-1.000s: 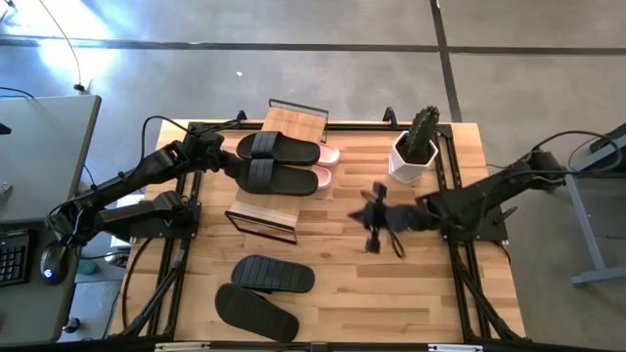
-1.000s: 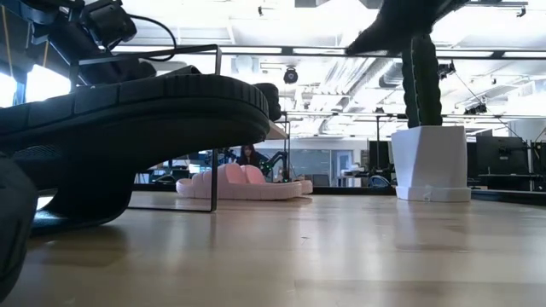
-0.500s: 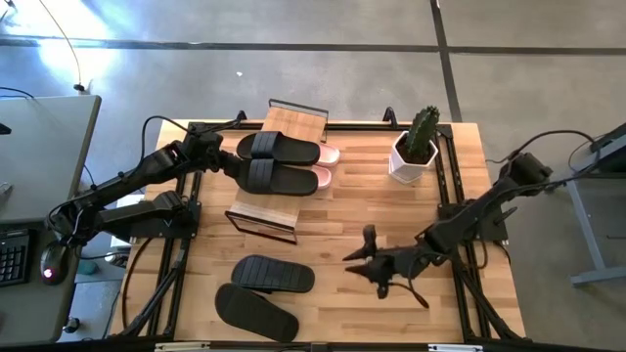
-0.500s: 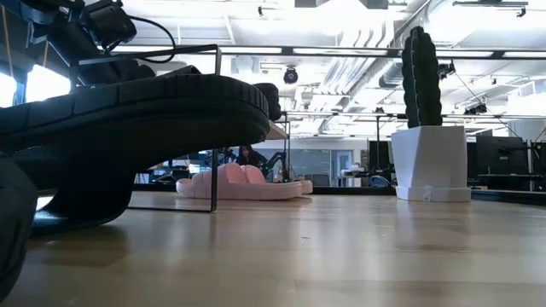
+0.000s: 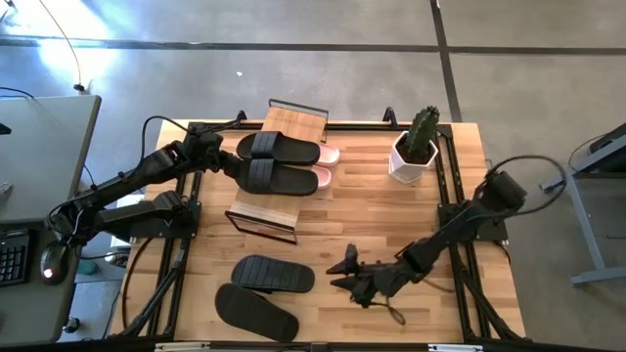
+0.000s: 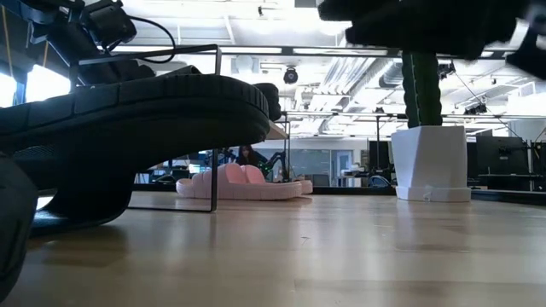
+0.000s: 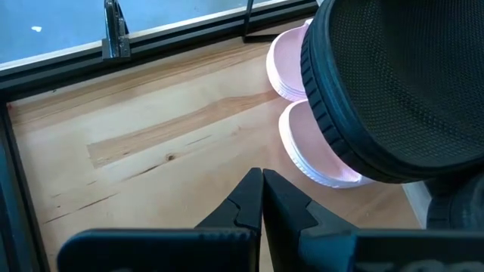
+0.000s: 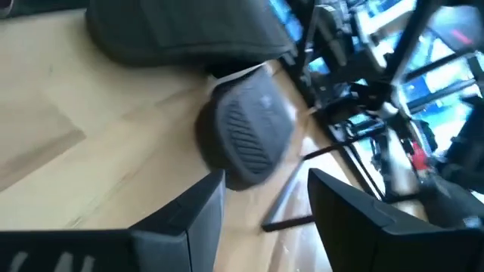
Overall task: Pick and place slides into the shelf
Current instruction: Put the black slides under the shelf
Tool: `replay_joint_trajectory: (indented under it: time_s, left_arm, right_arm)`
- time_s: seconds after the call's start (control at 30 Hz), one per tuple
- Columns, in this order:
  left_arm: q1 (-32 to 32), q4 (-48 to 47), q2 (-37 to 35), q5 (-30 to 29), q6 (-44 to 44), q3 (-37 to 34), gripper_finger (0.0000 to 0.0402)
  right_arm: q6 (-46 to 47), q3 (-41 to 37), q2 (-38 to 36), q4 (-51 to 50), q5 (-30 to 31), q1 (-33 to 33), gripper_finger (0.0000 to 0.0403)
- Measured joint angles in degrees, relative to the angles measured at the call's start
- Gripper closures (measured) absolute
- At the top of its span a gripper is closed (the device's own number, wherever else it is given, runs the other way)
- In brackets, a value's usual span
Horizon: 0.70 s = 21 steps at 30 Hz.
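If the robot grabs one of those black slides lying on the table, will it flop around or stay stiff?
The black slide has a thick sole, so it probably stays fairly stiff, bending only a little. It looks like foam or rubber, so likely light. It lies flat on the table, so it shouldn't roll. The open right gripper points at it.

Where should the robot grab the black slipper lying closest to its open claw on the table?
Probably by the edge of the sole of the nearer black slide. It lies flat, sole up, on the table, so the strap is underneath. The right gripper, fingers open, sits just beside it and could come from the side, one finger sliding under the sole's edge.
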Motion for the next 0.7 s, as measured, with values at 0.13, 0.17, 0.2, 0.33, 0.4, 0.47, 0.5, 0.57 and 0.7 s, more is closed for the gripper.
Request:
replay_joint_trajectory:
  time_s: [0.13,0.17,0.2,0.33,0.4,0.47,0.5,0.57,0.7]
  left_arm:
    - [0.0,0.0,0.0,0.0,0.0,0.0,0.0401]
    - [0.0,0.0,0.0,0.0,-0.1,0.0,0.0401]
    - [0.0,0.0,0.0,0.0,-0.2,0.0,0.0401]
    - [0.0,0.0,0.0,0.0,-0.2,0.0,0.0401]
    - [0.0,0.0,0.0,0.0,-0.2,0.0,0.0401]
    - [0.0,0.0,0.0,0.0,-0.2,0.0,0.0401]
    - [0.0,0.0,0.0,0.0,-0.2,0.0,0.0401]
    - [0.0,0.0,0.0,0.1,-0.2,0.0,0.0401]
    - [0.0,0.0,0.0,0.1,-0.2,0.0,0.0401]
  right_arm:
    - [-3.6,7.1,7.9,-4.5,-0.1,0.0,0.0221]
    - [-4.5,9.1,9.9,-6.1,0.1,0.0,0.0221]
    - [-5.6,11.1,11.8,-8.0,0.6,0.0,0.0221]
    - [-8.5,17.6,18.4,-14.4,8.3,0.0,0.0221]
    - [-9.5,19.7,20.7,-15.8,13.3,0.0,0.0221]
    - [-10.4,20.7,21.8,-16.8,17.1,0.0,0.0221]
    - [-10.4,21.0,22.0,-16.8,18.3,0.0,0.0221]
    - [-10.8,21.0,22.0,-16.2,19.4,0.0,0.0221]
    - [-11.1,21.0,21.9,-13.5,19.5,0.7,0.0221]
